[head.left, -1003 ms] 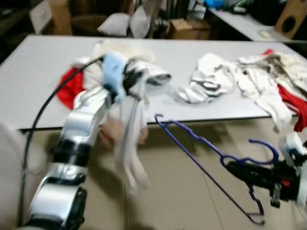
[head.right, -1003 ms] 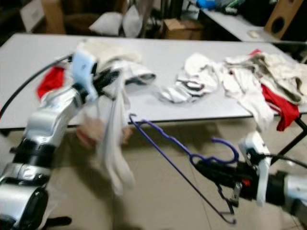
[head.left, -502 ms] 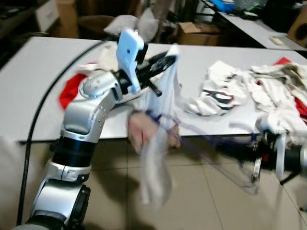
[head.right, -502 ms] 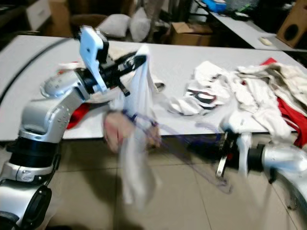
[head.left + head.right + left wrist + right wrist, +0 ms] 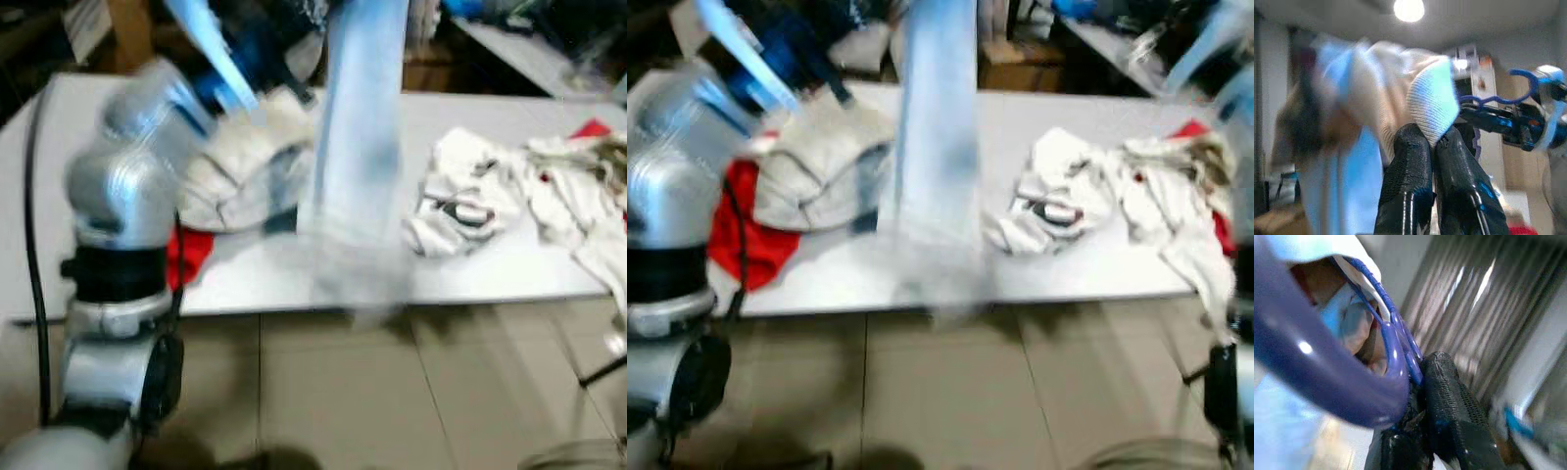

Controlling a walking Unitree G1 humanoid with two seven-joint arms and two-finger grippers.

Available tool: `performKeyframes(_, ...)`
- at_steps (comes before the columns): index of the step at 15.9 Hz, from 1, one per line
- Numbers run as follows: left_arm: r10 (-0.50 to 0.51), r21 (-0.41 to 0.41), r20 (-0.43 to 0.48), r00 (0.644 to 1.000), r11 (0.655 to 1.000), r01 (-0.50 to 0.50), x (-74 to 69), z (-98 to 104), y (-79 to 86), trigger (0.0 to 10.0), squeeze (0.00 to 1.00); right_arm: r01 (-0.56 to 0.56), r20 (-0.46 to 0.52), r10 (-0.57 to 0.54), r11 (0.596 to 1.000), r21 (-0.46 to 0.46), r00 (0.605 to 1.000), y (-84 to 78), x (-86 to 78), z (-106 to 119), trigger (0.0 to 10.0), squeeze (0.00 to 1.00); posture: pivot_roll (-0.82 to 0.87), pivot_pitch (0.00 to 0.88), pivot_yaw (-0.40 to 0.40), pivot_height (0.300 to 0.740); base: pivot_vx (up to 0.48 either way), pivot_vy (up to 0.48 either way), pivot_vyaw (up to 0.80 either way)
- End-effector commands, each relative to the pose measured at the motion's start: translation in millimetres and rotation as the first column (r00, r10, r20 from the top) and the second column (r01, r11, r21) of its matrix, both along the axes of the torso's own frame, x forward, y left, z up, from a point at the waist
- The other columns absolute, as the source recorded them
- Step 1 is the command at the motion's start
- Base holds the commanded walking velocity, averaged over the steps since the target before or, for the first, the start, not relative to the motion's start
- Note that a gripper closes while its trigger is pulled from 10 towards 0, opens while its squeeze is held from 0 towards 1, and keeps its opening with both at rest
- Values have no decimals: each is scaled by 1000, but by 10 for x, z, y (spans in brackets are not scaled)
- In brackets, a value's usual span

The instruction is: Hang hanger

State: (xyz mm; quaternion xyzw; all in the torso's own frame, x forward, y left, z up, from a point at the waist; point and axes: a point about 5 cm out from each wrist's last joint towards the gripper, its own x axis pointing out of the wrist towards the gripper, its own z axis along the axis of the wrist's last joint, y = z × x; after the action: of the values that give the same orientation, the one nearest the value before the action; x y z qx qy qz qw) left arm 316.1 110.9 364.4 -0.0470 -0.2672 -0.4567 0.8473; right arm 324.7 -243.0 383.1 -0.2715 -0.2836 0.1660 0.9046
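Blur heavy in both eye views. Left arm [image 5: 122, 211] raised at left of frame; pale garment [image 5: 355, 157] hangs as long strip at upper centre, in front of tabletop [image 5: 490, 284]. Left gripper [image 5: 1432, 142] jaws clamped on white knit edge of garment. Right gripper [image 5: 1422, 396] jaws closed on blue hanger [image 5: 1327, 377] beside its hook; hanger also at right of left wrist view, just beside garment. White clothes heap [image 5: 470, 201] and red cloth [image 5: 191, 255] on tabletop.
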Motion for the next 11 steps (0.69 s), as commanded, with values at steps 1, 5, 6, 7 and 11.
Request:
performKeyframes(1,-17,-16,-8,1000,1000,17,-4,40,-30,10000,0,-2,-1,3,999,45,1000,-113,-4,-32,10000,0,-69,0,-96,740,375,0,0)
performKeyframes(5,97,108,-98,990,990,-86,119,-375,26,10000,0,-78,-165,60,992,-103,984,82,72,-723,10000,0,-72,0,-96,740,377,0,0)
performKeyframes(6,167,213,-165,972,968,-130,164,-730,13,10000,0,-137,-300,95,983,-120,949,110,19,-1077,10000,0,-75,0,-94,740,352,0,0)
performKeyframes(7,200,259,-190,961,955,-147,179,-874,12,10000,0,-165,-358,112,979,-121,927,115,-15,-1220,10000,0,-75,0,-94,740,337,0,0)
performKeyframes(11,559,528,-322,764,776,-345,416,-1729,170,10000,0,-455,-749,188,875,-167,636,219,-681,-2138,10000,0,-86,0,-79,740,0,0,0)
